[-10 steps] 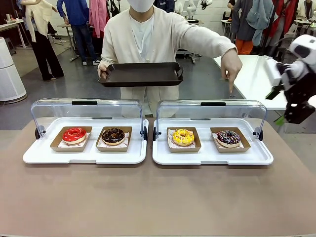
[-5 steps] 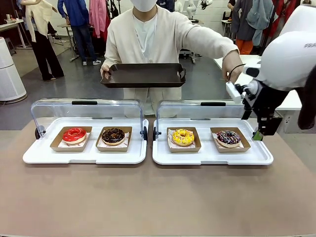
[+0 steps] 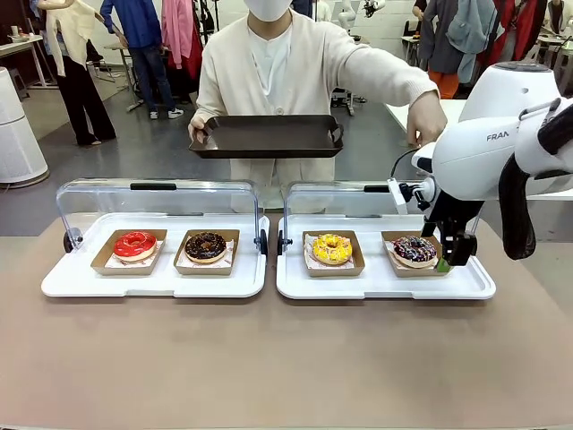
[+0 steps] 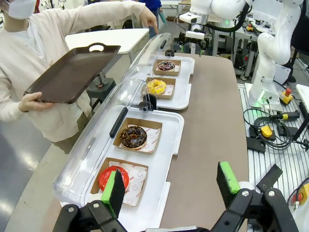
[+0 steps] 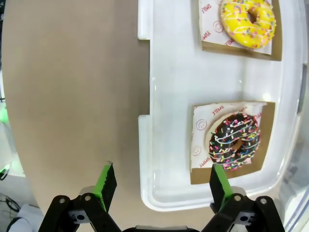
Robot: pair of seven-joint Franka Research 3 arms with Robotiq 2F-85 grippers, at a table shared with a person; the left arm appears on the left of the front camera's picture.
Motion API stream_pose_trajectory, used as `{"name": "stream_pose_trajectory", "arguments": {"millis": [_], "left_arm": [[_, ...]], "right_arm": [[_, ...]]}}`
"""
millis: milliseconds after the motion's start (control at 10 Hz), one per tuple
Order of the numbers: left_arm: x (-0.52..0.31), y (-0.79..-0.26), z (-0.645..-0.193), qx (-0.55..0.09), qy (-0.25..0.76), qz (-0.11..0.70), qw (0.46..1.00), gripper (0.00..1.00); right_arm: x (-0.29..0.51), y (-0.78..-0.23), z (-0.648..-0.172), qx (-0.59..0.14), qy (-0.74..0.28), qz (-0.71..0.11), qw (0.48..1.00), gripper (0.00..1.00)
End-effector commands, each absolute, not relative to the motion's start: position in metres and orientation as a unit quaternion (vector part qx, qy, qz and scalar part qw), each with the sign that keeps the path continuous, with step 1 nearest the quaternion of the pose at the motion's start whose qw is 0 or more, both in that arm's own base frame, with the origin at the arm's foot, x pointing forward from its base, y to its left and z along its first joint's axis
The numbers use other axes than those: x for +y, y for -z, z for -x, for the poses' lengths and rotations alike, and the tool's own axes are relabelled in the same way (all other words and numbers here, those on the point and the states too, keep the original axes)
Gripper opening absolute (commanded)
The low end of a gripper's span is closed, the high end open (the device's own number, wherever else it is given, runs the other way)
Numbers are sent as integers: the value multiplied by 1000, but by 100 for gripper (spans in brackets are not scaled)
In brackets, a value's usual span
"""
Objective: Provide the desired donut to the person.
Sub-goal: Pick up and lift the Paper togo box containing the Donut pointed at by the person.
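Yellow donut (image 5: pixel 247 19) cropped at top, far-right box (image 3: pixel 403 270) partly behind right end effector (image 3: pixel 452 262)

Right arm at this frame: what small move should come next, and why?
Probably shift the right gripper sideways to centre over the sprinkled chocolate donut, then lower. Its fingers are open, yet the donut sits in line with one finger, not between the two; the person's hand points down near it.
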State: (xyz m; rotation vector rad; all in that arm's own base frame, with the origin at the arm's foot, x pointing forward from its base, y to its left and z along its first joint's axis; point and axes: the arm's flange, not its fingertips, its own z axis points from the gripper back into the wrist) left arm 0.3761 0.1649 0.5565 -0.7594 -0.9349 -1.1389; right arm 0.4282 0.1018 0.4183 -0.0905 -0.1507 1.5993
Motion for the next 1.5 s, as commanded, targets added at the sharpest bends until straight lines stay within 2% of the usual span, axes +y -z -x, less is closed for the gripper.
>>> {"name": "stream_pose_trajectory", "arguments": {"millis": [0, 300, 900, 1400], "left_arm": [[165, -557, -376, -422, 506, 333, 675, 100], [165, -557, -376, -422, 506, 333, 675, 100], [165, -557, -376, -422, 506, 333, 675, 100], [165, -557, -376, -422, 506, 333, 675, 100]], "right_arm": [[98, -427, -426, -68, -718, 40, 691, 100], [101, -424, -428, -70, -716, 42, 693, 100], [113, -381, -440, -78, -713, 14, 696, 100], [116, -357, -473, -62, -726, -23, 685, 100]]}}
